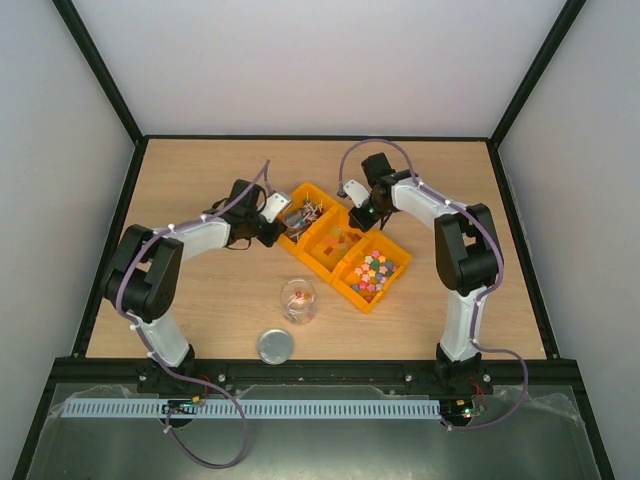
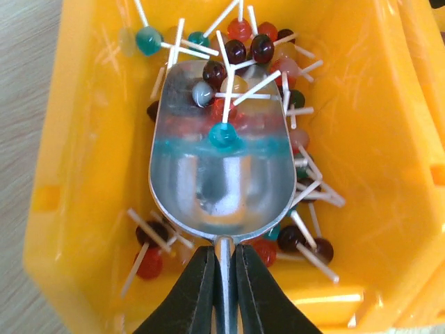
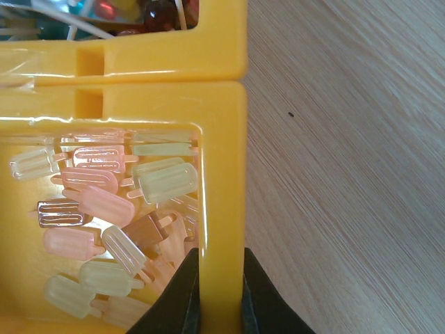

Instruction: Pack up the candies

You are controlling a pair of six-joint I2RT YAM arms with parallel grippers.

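**Clerk:** Item one, the tool?

**Checker:** Polished metal scoop with a rounded bowl (image 2: 219, 174). The left gripper (image 2: 224, 256) is clamped on its thin stem. The bowl lies low in the far yellow plastic bin (image 2: 368, 139), mouth pointing into the heap.

**Clerk:** Item two, the goods?

**Checker:** The candies (image 2: 261, 47) are tiny ball lollipops on white sticks, in red, dark, teal and pale colours. Nearly all are in that bin. One teal piece and a few others rest in the scoop bowl.

**Clerk:** Item three, the other arm?

**Checker:** The right gripper (image 3: 220, 270) pinches the side wall of the middle yellow bin (image 3: 222, 174), one finger inside and one outside. That bin holds translucent pastel ice-lolly shapes (image 3: 167, 177).

**Clerk:** Receiving vessel?

**Checker:** A clear round jar (image 1: 298, 300) stands open on the wooden table (image 1: 200, 300), near the bins. Its grey round lid (image 1: 275, 346) lies just beside it. The jar's contents are too small to read.

**Clerk:** Step in hand?

**Checker:** Judged to be scooping, and the load is thin. The next move calls for pushing deeper under the heap, then lifting the scoop level. It then has to be carried to the jar mouth without shedding sticks.
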